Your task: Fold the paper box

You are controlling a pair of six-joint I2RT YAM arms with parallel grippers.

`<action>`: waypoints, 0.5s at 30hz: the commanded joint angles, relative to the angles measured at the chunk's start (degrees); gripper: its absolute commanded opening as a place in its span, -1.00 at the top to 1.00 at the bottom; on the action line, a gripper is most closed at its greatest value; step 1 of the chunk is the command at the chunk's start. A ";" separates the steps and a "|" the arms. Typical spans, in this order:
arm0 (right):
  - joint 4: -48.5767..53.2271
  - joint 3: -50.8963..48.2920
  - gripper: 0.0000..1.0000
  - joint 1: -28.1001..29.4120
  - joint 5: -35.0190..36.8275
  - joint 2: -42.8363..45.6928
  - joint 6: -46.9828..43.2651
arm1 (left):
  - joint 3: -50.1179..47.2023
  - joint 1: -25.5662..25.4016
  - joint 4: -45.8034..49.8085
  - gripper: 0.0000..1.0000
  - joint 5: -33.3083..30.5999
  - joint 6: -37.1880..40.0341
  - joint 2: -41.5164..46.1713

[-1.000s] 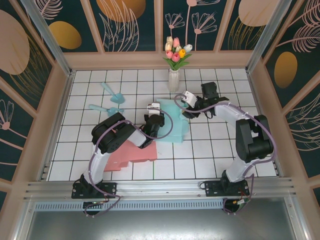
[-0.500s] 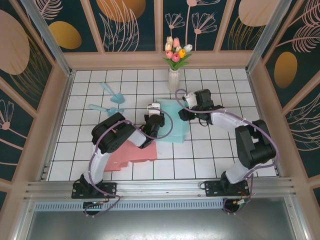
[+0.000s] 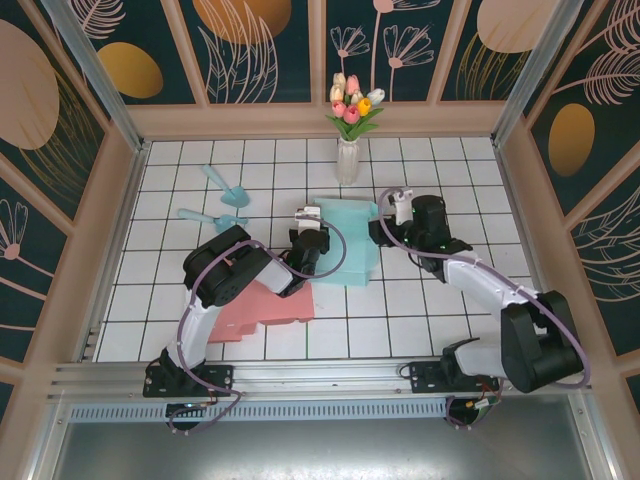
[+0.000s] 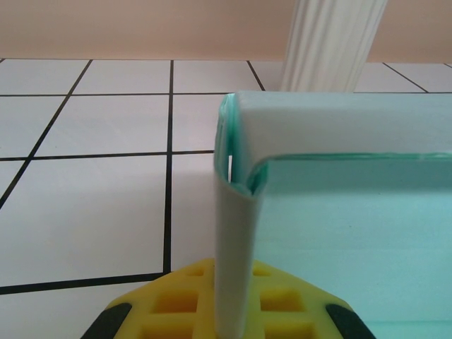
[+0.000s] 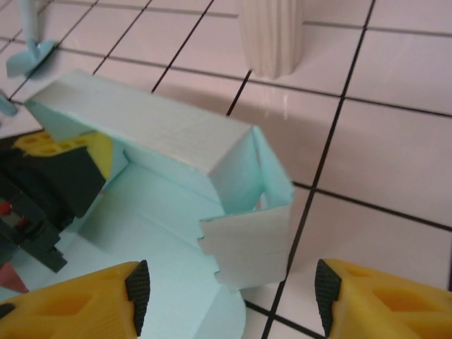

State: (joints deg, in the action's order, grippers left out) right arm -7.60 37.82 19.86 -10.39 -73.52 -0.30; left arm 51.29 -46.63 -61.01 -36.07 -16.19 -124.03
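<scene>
From above: find the box (image 3: 350,255), pale teal and half raised, mid-table at six o'clock from the vase (image 3: 347,160). Note the left gripper (image 3: 312,238) at its nine o'clock edge and the right gripper (image 3: 380,230) at its two o'clock corner. Note also a pink sheet (image 3: 265,305) lying flat at seven o'clock from the box, partly under the left arm.

On the left wrist: see one wall of the box (image 4: 339,134) running down into the left gripper (image 4: 233,314), pressed together on that wall, with yellow pads (image 4: 176,304) on either side. Top edge rolled over toward three o'clock. Vase (image 4: 332,42) at twelve.

On the right wrist: see the right gripper (image 5: 229,296) spread wide, fingers (image 5: 70,304) at seven and five o'clock, touching nothing. Just ahead between them, a toothed flap (image 5: 247,247) standing at the corner of the box (image 5: 155,134).

Probably tucking that end flap next. Keep the left pinch firm to hold the wall upright. Bring the right fingers in square to the flap. Push near the crease, not the toothed edge, and fold inward against the long wall. Go slowly to avoid crumpling thin card or dragging the box sideways.
</scene>
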 commanded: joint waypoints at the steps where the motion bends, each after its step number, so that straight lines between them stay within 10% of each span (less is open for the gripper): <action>1: -2.56 -1.43 -0.31 -1.99 4.86 0.59 4.33 | 0.66 -0.21 -0.78 1.00 0.43 0.15 -0.60; 15: -15.90 -4.43 -0.15 -4.15 -4.83 -9.63 7.96 | 0.71 -0.20 -0.93 1.00 0.70 0.33 -0.60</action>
State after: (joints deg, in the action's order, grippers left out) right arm -17.19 34.41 15.00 -12.47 -81.60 6.61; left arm 51.29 -46.63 -61.01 -35.88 -16.16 -124.03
